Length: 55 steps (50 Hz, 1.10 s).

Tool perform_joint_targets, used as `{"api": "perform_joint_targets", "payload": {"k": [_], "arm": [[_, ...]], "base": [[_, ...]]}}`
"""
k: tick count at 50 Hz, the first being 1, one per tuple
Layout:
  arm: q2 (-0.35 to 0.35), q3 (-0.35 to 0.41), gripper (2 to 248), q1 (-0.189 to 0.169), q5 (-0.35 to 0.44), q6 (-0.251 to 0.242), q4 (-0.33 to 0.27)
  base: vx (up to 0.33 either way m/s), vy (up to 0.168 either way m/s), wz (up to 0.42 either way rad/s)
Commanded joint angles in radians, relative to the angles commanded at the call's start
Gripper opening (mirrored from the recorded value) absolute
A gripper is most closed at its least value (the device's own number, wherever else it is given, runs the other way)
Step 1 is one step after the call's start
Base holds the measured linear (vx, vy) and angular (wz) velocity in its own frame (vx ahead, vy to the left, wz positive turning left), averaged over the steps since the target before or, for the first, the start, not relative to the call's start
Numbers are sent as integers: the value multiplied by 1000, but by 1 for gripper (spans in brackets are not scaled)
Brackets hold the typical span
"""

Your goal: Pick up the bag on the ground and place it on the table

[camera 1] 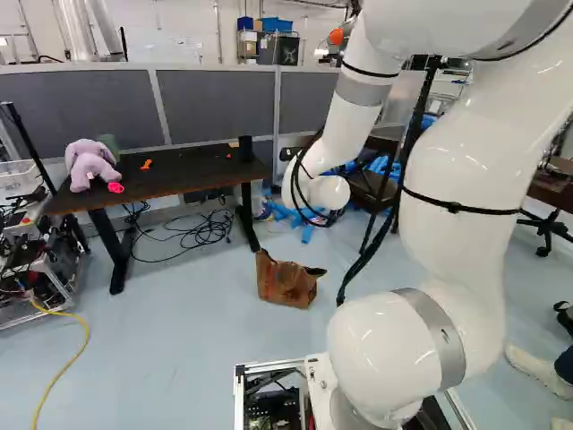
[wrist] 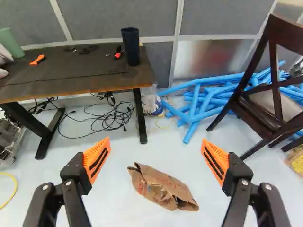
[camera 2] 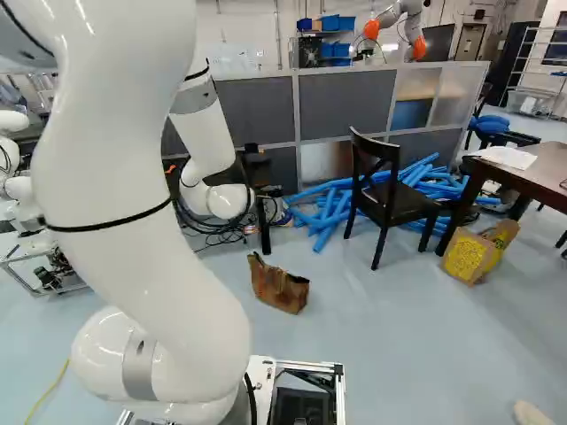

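Note:
A crumpled brown paper bag point(camera 1: 285, 280) point(camera 2: 278, 285) lies on the floor, in front of the right leg of a dark table point(camera 1: 192, 177). In the wrist view the gripper point(wrist: 155, 139) is wide open, with nothing held between its orange pads. The same bag point(wrist: 163, 187) appears between the two fingers but down on the floor, apart from them. Beyond the fingers stands the dark table point(wrist: 71, 78). In both base views the arm's own links hide the gripper.
A purple plush point(camera 1: 89, 164), an orange tool point(wrist: 38, 60) and a dark cup point(wrist: 130, 46) are on the table, cables beneath. Blue tubes point(camera 2: 332, 208), a dark chair point(camera 2: 390, 199), a yellow-marked bag point(camera 2: 469, 257) and a brown table lie right. Another robot point(camera 2: 403, 18) stands behind the partition.

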Motion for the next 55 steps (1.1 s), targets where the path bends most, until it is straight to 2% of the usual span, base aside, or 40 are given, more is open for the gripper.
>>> {"api": "perform_joint_targets", "payload": {"k": [28, 55], "arm": [[-209, -180, 247, 34, -94, 0, -39], [-380, -337, 247, 29, -216, 0, -108]], "base": [[0, 0, 0], [0, 0, 0]]}}
